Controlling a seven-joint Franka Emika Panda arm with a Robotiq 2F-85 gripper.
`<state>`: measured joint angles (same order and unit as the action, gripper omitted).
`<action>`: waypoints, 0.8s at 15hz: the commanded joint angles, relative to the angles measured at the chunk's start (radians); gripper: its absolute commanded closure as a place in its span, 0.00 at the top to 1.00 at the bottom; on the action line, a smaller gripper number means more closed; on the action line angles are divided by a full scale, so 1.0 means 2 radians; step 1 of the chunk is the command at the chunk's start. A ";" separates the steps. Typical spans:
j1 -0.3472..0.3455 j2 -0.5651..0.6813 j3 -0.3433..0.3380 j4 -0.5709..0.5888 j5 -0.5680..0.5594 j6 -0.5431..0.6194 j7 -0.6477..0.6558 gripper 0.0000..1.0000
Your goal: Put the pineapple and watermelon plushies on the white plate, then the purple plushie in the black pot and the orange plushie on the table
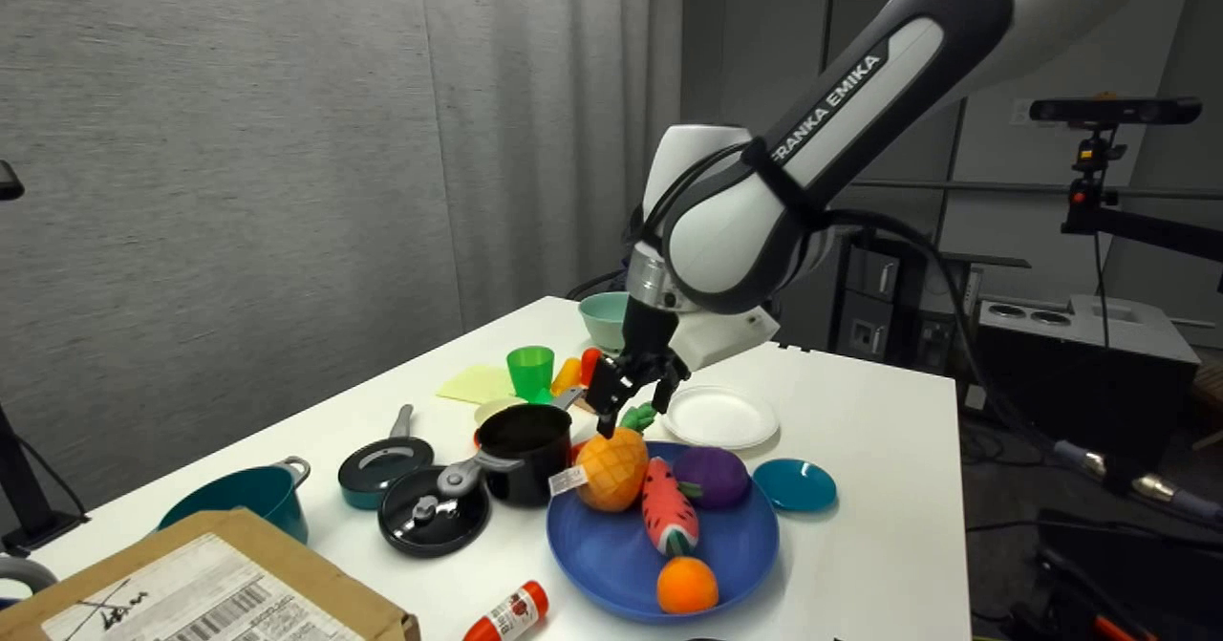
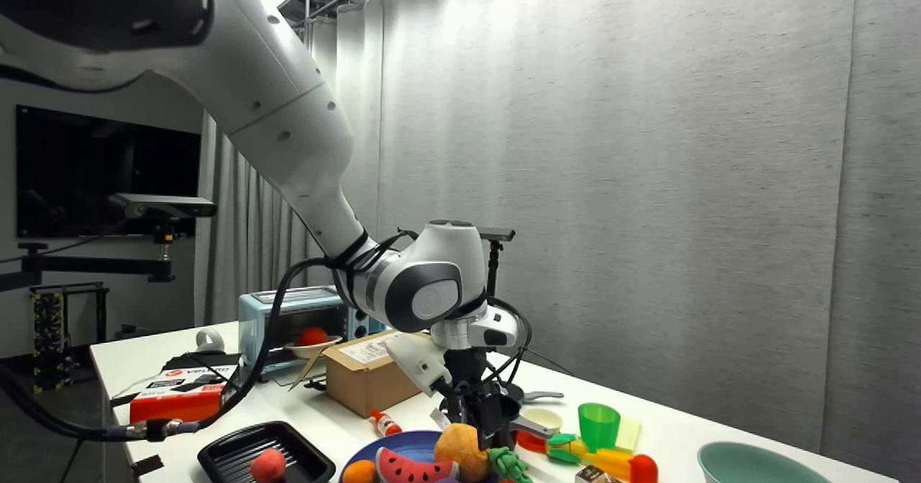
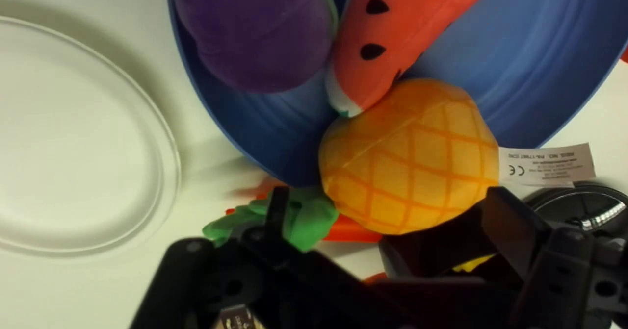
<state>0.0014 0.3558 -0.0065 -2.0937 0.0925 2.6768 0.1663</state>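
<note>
The yellow-orange pineapple plushie [image 1: 613, 474] lies at the edge of the blue plate [image 1: 611, 565], its green leaves hanging past the rim. The watermelon plushie [image 1: 669, 507], purple plushie [image 1: 714, 477] and orange plushie [image 1: 687, 585] also lie on it. My gripper [image 1: 634, 412] is open just above the pineapple. In the wrist view its fingers [image 3: 387, 191] are spread wide, one over the leaves, one by the tag end of the pineapple [image 3: 409, 157]; I cannot tell whether they touch. The white plate [image 1: 721, 418] holds nothing. The black pot [image 1: 535, 479] stands beside the pineapple.
A black lid [image 1: 435, 517], a pan [image 1: 382, 469] and a teal pot [image 1: 253, 498] stand beyond the black pot. A cardboard box [image 1: 220, 584], a red bottle [image 1: 511, 612], a green cup [image 1: 531, 372], a teal saucer [image 1: 795, 485] and a mint bowl [image 1: 604, 316] are around.
</note>
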 commanded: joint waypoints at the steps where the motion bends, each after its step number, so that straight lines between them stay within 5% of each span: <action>1: 0.014 0.058 -0.003 0.059 0.005 -0.022 0.033 1.00; 3: 0.016 0.077 -0.002 0.070 0.007 -0.028 0.039 1.00; 5: 0.018 0.088 -0.006 0.079 0.004 -0.030 0.043 0.72; 12: -0.012 0.037 0.007 0.064 0.017 -0.052 -0.003 0.21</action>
<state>0.0188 0.4951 -0.0083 -1.9531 0.0928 2.6262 0.2326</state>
